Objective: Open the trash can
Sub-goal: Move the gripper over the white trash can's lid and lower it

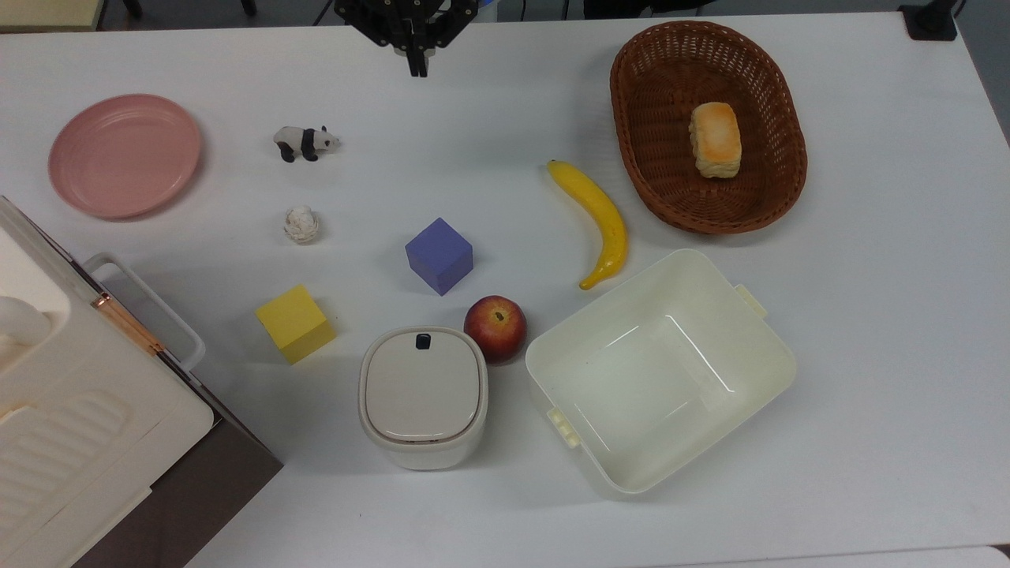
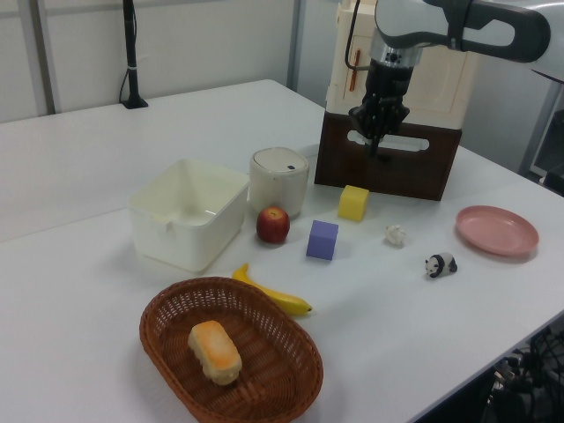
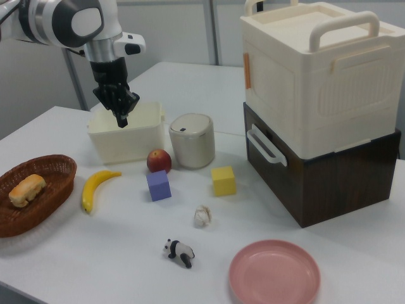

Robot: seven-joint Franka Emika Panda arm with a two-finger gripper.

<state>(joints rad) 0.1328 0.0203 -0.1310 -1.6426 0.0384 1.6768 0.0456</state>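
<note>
Trash can (image 1: pixel 423 397) sits lower centre of the top view, lid down flat, black button (image 1: pixel 423 341) on the rim edge toward the frame's top. Red apple (image 1: pixel 495 328) is just beside its upper-right corner; the big open cream tub (image 1: pixel 757 394) is right of that in the top view. Yellow cube (image 1: pixel 295 323) to the can's upper left, purple cube (image 1: pixel 439 255) above it, banana (image 1: pixel 600 220) further right, brown wicker basket (image 1: pixel 655 181) with a bread roll (image 1: pixel 715 140) in the upper right. Pink plate (image 1: pixel 125 155), panda figurine (image 1: pixel 305 142) and a small crumpled white ball (image 1: pixel 301 224) on the top view's left side. White ribbed box (image 1: pixel 71 426) on a dark brown base fills the lower-left corner. Gripper (image 1: pixel 416 69) is at the top edge of the top view, fingers pressed together, pointing down, holding nothing — well apart from the can. All on a white table (image 1: pixel 884 315).
</note>
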